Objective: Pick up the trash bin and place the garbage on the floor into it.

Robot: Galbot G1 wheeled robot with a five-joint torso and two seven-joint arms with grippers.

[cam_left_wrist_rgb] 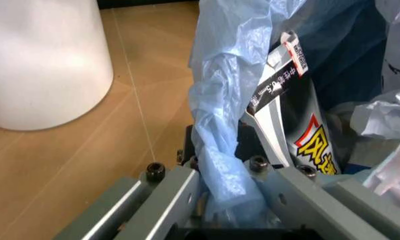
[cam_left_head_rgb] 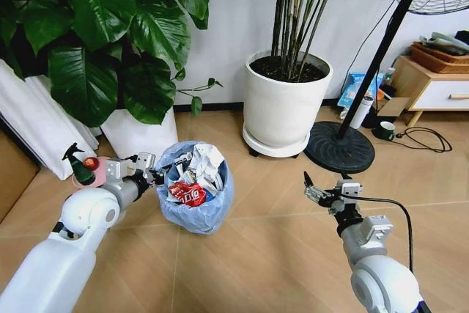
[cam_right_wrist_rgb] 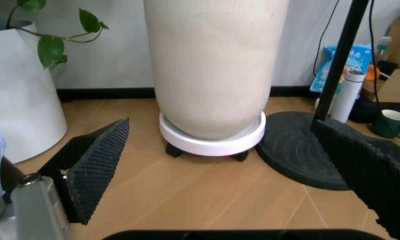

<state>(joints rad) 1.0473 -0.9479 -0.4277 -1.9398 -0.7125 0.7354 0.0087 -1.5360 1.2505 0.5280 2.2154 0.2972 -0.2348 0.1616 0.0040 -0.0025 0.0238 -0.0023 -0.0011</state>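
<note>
The trash bin [cam_left_head_rgb: 196,188], lined with a crinkly light blue bag, is at centre left, held up off the floor [cam_left_head_rgb: 271,254]. It holds garbage: a red wrapper [cam_left_head_rgb: 187,194] and crumpled white paper [cam_left_head_rgb: 209,163]. My left gripper [cam_left_head_rgb: 155,174] is shut on the bin's near-left rim. In the left wrist view the blue bag [cam_left_wrist_rgb: 220,125] is pinched between the fingers of the left gripper [cam_left_wrist_rgb: 227,180], with a printed packet [cam_left_wrist_rgb: 287,115] just inside. My right gripper [cam_left_head_rgb: 311,188] hovers open and empty to the right of the bin. The right wrist view has that gripper [cam_right_wrist_rgb: 233,165] with its pads spread wide.
A large white pot with bamboo stems [cam_left_head_rgb: 286,104] stands behind the bin, and a black fan base [cam_left_head_rgb: 339,148] to its right. A leafy plant's white pot [cam_left_head_rgb: 139,133] and a green spray bottle [cam_left_head_rgb: 78,166] are at the left. A low cabinet [cam_left_head_rgb: 432,86] is far right.
</note>
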